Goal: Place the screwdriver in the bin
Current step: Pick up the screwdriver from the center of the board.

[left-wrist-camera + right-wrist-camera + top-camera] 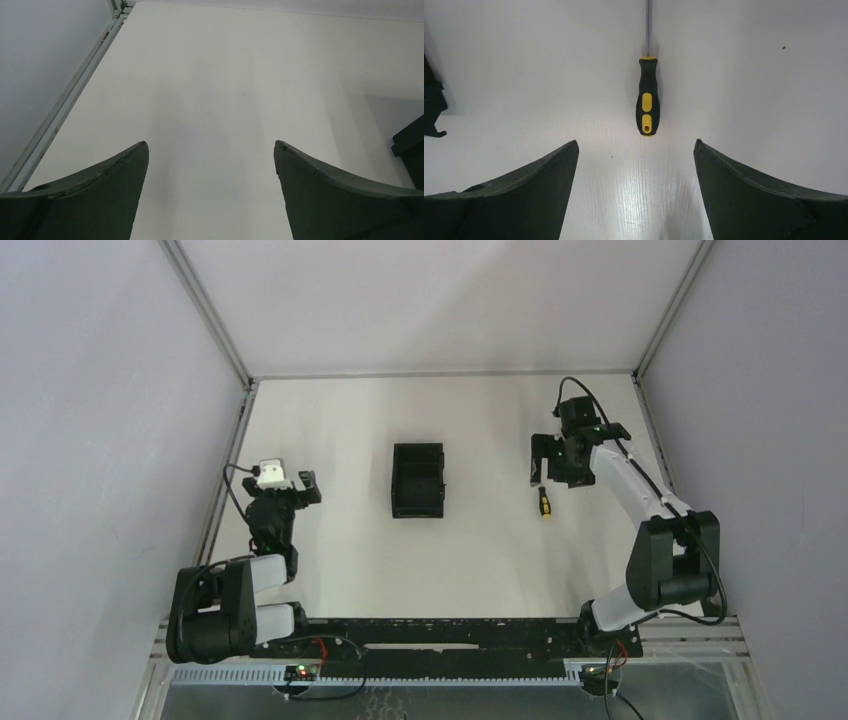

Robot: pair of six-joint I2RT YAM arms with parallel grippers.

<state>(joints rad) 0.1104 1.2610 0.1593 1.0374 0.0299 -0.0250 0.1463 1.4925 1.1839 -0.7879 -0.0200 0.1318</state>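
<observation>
left end effector (303, 486): your left one sits low at the bench's (480, 560) left side, near the side rail (222, 490). In its wrist view (210, 145) the two fingers (100, 195) stand wide apart with only bare bench between them. It grips nothing.
dark corner (411, 145): cut off at the right edge of your left wrist view. You can't tell from that view alone what it is.
bin (398, 480): black, rectangular and upright on the bench, roughly midway between your two arms. The open top faces up. The inside is too dark to make out.
screwdriver (543, 503): lies flat on the bench to the right of the bin, apart from it and outside it. The yellow-and-black handle is at the end nearer the arm bases. In your right wrist view (648, 97) it lies lengthwise, centred ahead of the gap, handle end closest. The thin shaft runs out of the top of the frame. Nothing touches it.
right end effector (548, 465): hangs over the bench right by the screwdriver. In its wrist view (635, 142) the fingers (749, 195) are spread wide and have hold of nothing. The handle sits just ahead of the tips, not between them.
task state: screwdriver on the bench, not in the bin.
</observation>
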